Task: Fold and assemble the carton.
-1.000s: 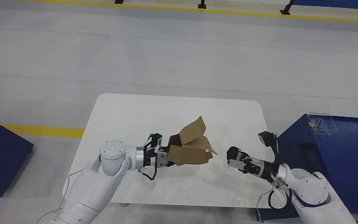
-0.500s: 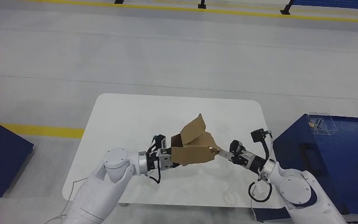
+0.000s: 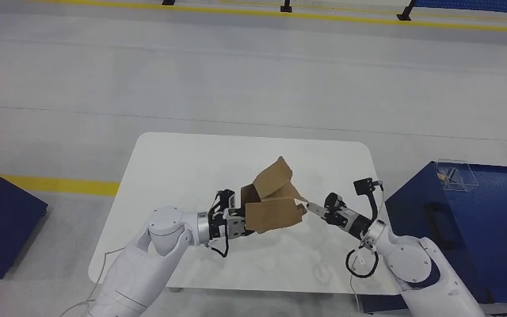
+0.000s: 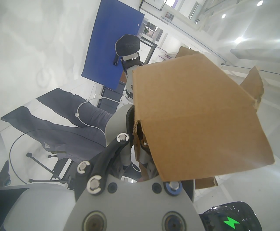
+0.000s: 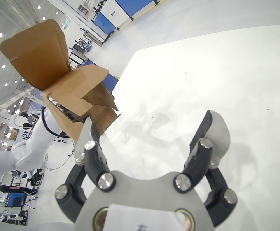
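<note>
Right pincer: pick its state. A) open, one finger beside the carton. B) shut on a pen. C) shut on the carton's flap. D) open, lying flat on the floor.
A: the right pincer stands wide open, one finger by the carton, nothing held between.

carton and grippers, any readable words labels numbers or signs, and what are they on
carton: none; its visible faces are plain brown.
white label on the base of the right gripper: one mark, cut off by the picture edge, unreadable.
green lightning-bolt sign on a black unit: a symbol, no words.
small signs in the room behind: too small or cut off to read.
</note>
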Motion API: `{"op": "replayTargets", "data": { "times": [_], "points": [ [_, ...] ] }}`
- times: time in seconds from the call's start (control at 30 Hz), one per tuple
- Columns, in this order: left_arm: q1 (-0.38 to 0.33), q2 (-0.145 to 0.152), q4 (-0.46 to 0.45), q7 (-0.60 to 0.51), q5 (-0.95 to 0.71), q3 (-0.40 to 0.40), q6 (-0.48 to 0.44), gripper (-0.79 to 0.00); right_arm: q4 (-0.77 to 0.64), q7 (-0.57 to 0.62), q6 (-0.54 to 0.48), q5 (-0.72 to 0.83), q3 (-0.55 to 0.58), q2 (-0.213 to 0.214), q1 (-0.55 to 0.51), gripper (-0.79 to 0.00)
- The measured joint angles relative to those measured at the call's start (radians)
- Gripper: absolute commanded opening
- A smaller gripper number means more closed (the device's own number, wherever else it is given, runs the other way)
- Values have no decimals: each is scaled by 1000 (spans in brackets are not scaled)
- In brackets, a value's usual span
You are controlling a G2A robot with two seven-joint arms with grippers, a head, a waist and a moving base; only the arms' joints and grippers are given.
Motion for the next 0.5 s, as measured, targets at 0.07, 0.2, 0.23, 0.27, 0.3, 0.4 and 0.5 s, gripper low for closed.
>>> {"op": "replayTargets", "data": {
  "times": [0.07, 0.2, 0.23, 0.27, 0.3, 0.4, 0.5],
  "points": [
    [-1, 0, 2, -2, -3, 1, 4, -785, 2, 3, -4, 37, 10, -1, 1, 0],
    [0, 1, 7, -24, -25, 0, 6, -785, 4, 32, 27, 47, 9, -3, 11, 0],
    [0, 1, 7, -32, -31, 0, 6, -785, 6, 37, 39, 42, 2, -4, 15, 0],
    [1, 2, 7, -44, -38, -1, 8, -785, 8, 42, 52, 34, -10, -6, 21, 0],
    [1, 2, 6, -52, -42, -1, 10, -785, 11, 45, 60, 29, -20, -8, 26, 0],
    [1, 4, 2, -63, -44, -1, 13, -785, 14, 52, 65, 15, -56, -14, 40, 0],
    [1, 5, -1, -64, -41, 1, 12, -785, 18, 59, 61, -1, -83, -18, 49, 0]
  ]
}}
